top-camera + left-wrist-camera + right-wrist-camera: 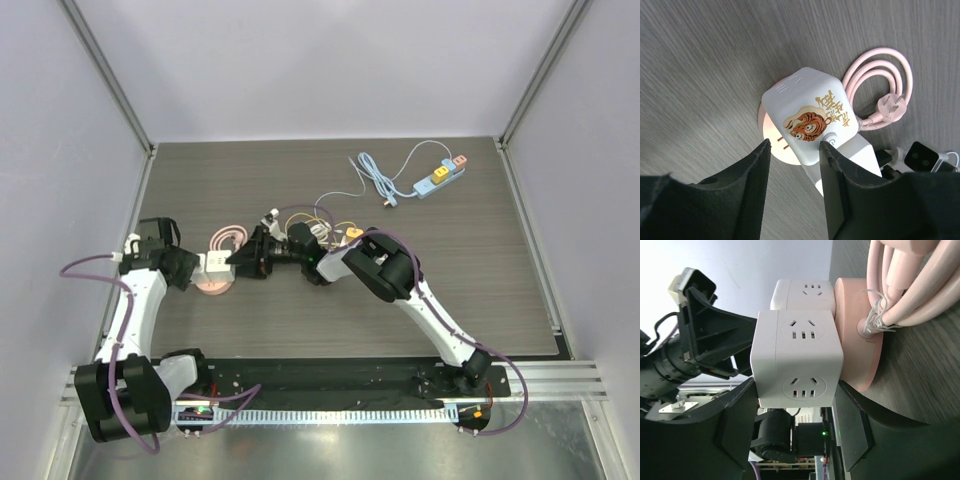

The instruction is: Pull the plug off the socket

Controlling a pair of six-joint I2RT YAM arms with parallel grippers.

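Left gripper [792, 149] sits at the left with its jaws partly apart, gripping nothing, tips just at the tiger-printed socket cube [807, 107] on its pink base [860, 340]. Plugged into that cube is the white plug cube [797, 360] — clamped on both sides by the right gripper [796, 390].

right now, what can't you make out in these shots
1. How the two cubes join: hidden between the tiger cube and the plain cube in every view.
2. Plain cube: left wrist, cut off by a finger; top view, right edge under the right jaw.
3. Cable: right wrist, its end runs off the top edge.
4. Strip sockets: top view, too small.
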